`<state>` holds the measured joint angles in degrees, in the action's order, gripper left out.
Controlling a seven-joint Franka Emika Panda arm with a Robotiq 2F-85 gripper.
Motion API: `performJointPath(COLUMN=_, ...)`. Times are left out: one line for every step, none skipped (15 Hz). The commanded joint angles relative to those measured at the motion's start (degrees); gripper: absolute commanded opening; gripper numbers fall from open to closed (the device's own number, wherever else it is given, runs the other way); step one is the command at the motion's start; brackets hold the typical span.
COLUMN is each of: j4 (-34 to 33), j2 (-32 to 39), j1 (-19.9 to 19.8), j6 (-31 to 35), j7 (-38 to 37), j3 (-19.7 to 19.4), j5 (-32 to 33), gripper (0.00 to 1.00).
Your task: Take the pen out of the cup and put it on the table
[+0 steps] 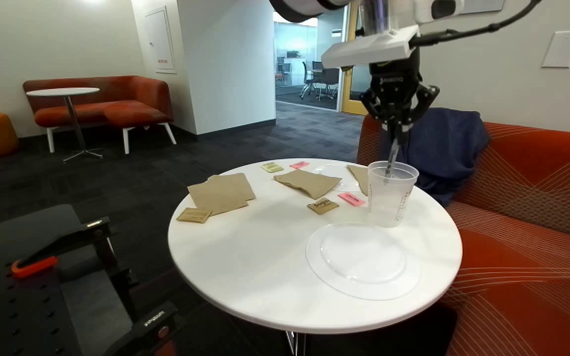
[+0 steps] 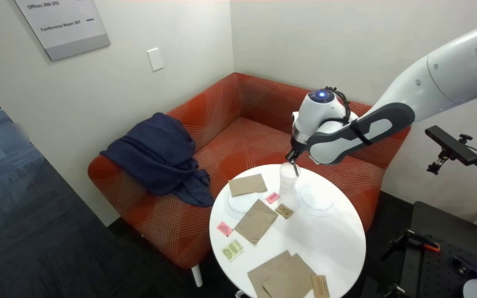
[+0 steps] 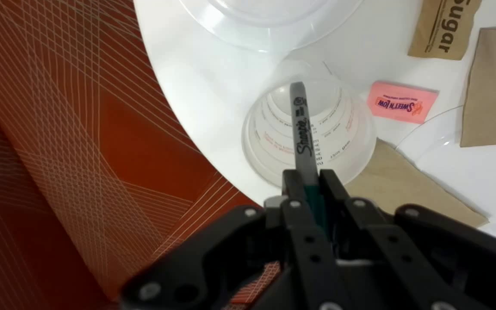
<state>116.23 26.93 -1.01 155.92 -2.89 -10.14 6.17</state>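
Note:
The pen is a grey Sharpie with a teal part held between my fingers. My gripper is shut on it. In an exterior view the pen hangs down, slightly tilted, from my gripper. Its lower end dips inside the upper part of the cup, well above the cup's bottom. The cup is clear, with printed marks, and stands upright on the white round table. The cup also shows in an exterior view and in the wrist view, under the pen.
A clear round plate lies close in front of the cup. Another clear plate lies partly under brown napkins. Sugar and pink sweetener packets lie near the cup. A red sofa borders the table.

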Motion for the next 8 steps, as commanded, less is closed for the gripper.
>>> performJointPath(j4=8.7, j2=-10.2, j1=4.1, j6=2.3, j7=-5.4, j3=-3.9, j5=7.1, gripper=0.04)
performJointPath(j4=9.5, j2=-12.1, j1=4.5, j6=1.8, j7=-5.9, j3=-4.2, j5=9.3, gripper=0.04)
performJointPath(j4=10.3, j2=-13.7, j1=4.7, j6=1.3, j7=-6.0, j3=-4.0, j5=11.2, gripper=0.04)
performJointPath(j4=10.7, j2=-15.2, j1=4.5, j6=0.5, j7=-5.2, j3=-3.3, j5=12.7, gripper=0.04)
performJointPath(j4=11.2, j2=-16.3, j1=4.0, j6=-0.1, j7=-3.8, j3=-2.2, j5=13.4, gripper=0.04)
performJointPath(j4=11.5, j2=-17.4, j1=3.5, j6=-1.1, j7=-2.3, j3=-1.0, j5=13.5, gripper=0.04)
performJointPath(j4=11.5, j2=-17.9, j1=2.9, j6=-2.4, j7=-0.1, j3=0.5, j5=12.5, gripper=0.04)
performJointPath(j4=11.6, j2=-18.3, j1=2.6, j6=-3.6, j7=1.9, j3=1.8, j5=11.6, gripper=0.04)
